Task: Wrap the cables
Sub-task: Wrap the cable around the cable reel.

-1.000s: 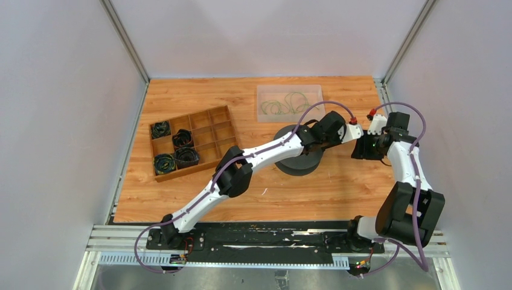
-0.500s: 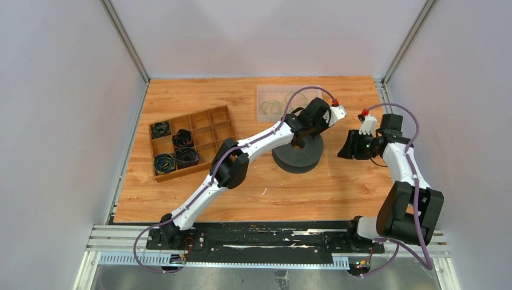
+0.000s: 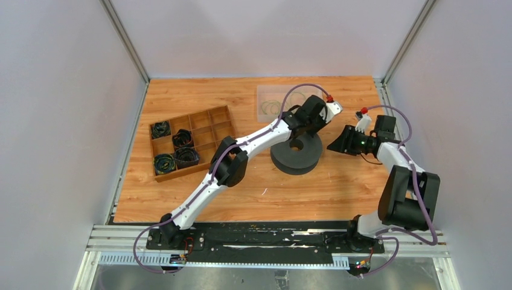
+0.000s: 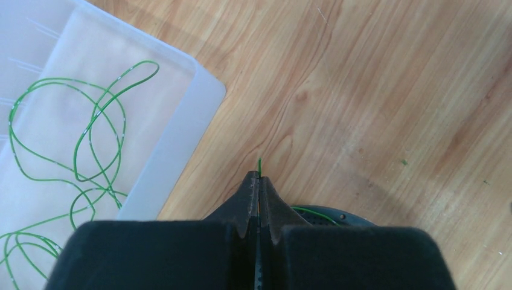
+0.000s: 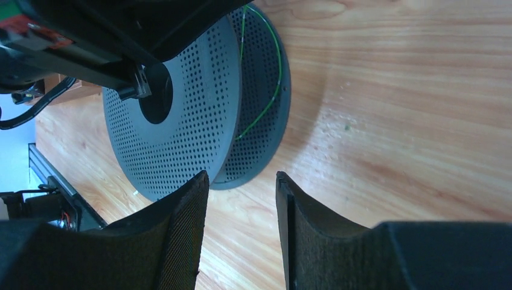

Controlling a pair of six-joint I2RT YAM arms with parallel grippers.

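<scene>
Evidently mid-wind, the left end effector (image 4: 259, 180), clamped tight on a cable (image 4: 259, 162), had swung back over the spool (image 5: 199, 103) while the empty, partly spread right end effector (image 5: 241, 184) followed.

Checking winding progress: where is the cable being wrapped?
The cable is pinched in the shut left pincer, just right of the clear tray in the left wrist view; its length runs round the grey spool mid-table.

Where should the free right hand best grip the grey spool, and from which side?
Probably the upper flange's rim on the spool's right edge, coming in level from the right. The spool lies flat, its flange overhangs the cable, and the left arm reaches over its other side.
</scene>
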